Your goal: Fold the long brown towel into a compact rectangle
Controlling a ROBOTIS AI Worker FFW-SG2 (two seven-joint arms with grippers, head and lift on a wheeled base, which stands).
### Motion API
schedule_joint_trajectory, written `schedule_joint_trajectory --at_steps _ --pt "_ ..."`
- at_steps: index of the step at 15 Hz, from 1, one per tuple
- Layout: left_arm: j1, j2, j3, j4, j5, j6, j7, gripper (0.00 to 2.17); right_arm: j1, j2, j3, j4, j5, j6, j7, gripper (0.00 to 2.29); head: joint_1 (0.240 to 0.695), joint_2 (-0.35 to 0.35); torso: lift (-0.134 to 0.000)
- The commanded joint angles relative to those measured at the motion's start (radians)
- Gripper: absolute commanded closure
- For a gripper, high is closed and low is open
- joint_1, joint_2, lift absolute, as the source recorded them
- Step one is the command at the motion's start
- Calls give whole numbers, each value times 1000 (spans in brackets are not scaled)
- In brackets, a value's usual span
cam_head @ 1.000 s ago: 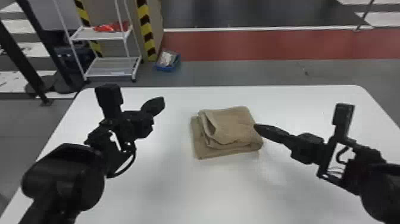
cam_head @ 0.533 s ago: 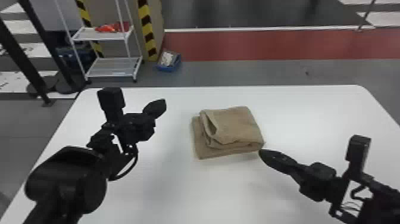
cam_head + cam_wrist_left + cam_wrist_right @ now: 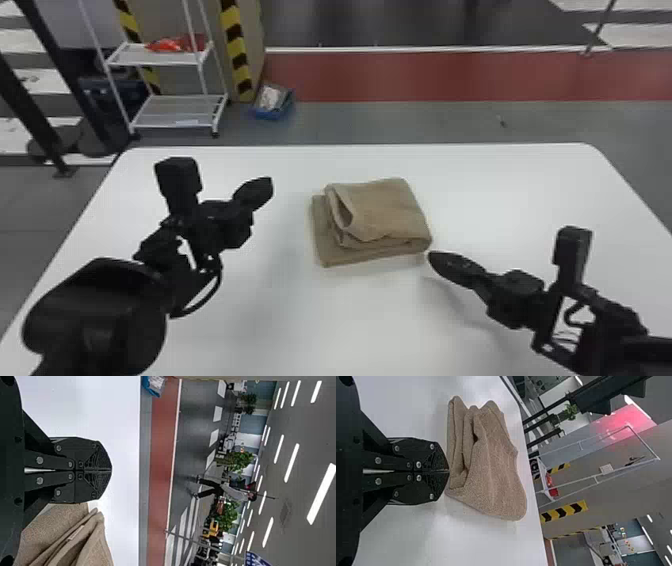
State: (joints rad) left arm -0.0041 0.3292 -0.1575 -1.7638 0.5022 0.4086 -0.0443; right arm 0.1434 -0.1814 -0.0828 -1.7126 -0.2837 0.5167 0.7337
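Resting folded on the table point(image 3: 300, 325): brown towel point(image 3: 382, 212) — left gripper point(image 3: 268, 187), right gripper point(image 3: 435, 258) both pinched narrow.

Rough, matt cloth towel point(image 3: 382, 212); smooth, faintly glossy white table point(image 3: 300, 330).

Our arms point(image 3: 612, 320) are black, with a rounded housing point(image 3: 95, 317), boxy blocks point(image 3: 177, 182) and a looping cable point(image 3: 209, 295); silvery screws point(image 3: 378, 481) dot our tapered, finely patterned fingers point(image 3: 433, 455).
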Motion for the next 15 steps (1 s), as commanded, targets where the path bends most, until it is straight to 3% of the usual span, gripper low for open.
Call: schedule_joint_trajectory --at_steps 1,10,12,15 --pt "6 1 1 -3 -1 2 0 1916 -53 8 6 64 3 -8 -5 2010 695 25 -128" --pt "18 1 -7 -14 -5 2 -17 1919 -404 17 75 424 9 -63 -56 2010 695 13 -128" --pt "9 -2 -8 4 -14 -1 -23 1916 -413 27 66 441 1 -76 -54 2010 695 13 -128" --pt "-11 -2 -11 70 -28 -56 -66 1919 -303 19 -37 376 -58 -94 23 2010 695 14 -128"
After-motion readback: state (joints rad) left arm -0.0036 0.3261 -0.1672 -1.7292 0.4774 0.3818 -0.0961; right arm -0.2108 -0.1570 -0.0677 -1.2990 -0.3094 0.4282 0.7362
